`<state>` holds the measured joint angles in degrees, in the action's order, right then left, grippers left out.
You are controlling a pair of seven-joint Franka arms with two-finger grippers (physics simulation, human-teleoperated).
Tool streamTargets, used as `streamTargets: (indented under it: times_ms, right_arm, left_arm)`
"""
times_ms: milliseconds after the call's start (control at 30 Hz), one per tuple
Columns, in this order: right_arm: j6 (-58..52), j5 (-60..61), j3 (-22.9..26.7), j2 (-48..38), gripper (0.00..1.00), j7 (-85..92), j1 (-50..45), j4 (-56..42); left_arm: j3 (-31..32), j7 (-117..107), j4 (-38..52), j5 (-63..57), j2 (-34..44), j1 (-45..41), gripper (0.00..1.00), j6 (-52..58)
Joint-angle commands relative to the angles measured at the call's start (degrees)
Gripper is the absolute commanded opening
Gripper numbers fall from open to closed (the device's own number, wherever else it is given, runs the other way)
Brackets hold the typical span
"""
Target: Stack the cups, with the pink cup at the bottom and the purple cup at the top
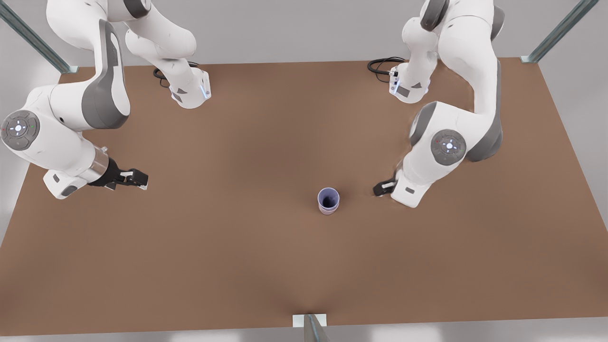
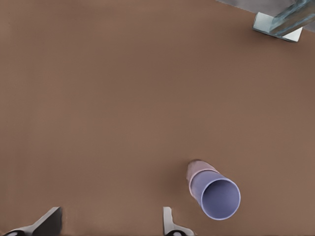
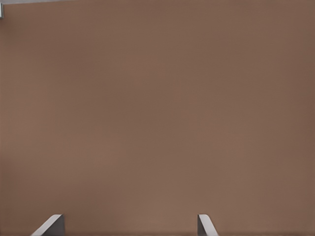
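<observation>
The purple cup (image 1: 328, 196) sits nested inside the pink cup (image 1: 327, 211), and the pair stands upright on the brown table (image 1: 237, 266) near its middle. In the left wrist view the purple cup (image 2: 219, 196) shows its open mouth, with the pink cup (image 2: 195, 172) as a band below it. My left gripper (image 1: 381, 188) (image 2: 109, 224) hovers open just to the front view's right of the stack, apart from it. My right gripper (image 1: 136, 179) (image 2: 128, 226) waits open far off at the front view's left, over bare table.
Both arm bases (image 1: 192, 92) (image 1: 408, 88) stand at the table's far edge with cables beside them. A metal post foot (image 1: 309, 321) sits at the near edge, and frame posts (image 1: 529, 59) stand at the far corners.
</observation>
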<state>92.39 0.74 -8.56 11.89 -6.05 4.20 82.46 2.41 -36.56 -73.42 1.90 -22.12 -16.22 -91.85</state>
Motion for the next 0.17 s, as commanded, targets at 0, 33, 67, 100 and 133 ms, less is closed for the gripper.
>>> streamTargets:
  times_ms: [0, 33, 67, 100, 133]
  right_arm:
    - [0.07, 0.05, -0.05, -0.02, 1.00, -0.01, 0.01, -0.02]
    - [0.07, 0.05, -0.05, -0.02, 1.00, -0.01, 0.01, -0.02]
    - [0.07, 0.05, -0.05, -0.02, 1.00, 0.08, 0.01, -0.02]
    - [0.07, 0.05, -0.05, -0.02, 1.00, 0.08, 0.01, -0.02]
    - [-0.02, 0.05, -0.05, -0.02, 1.00, 0.08, 0.01, -0.02]
  left_arm:
    - [-0.82, 31.98, -6.37, -3.22, 6.99, 3.65, 1.00, 10.03]
    - [-1.53, 30.84, -9.99, -3.84, 8.76, 3.56, 1.00, 8.27]
    - [-1.70, 30.93, -9.64, -3.84, 8.67, 3.56, 1.00, 8.27]
    - [-3.37, 31.72, -9.46, -3.40, 8.76, 3.56, 1.00, 8.44]
    - [-3.37, 31.64, -9.37, -3.40, 8.76, 3.56, 1.00, 8.35]
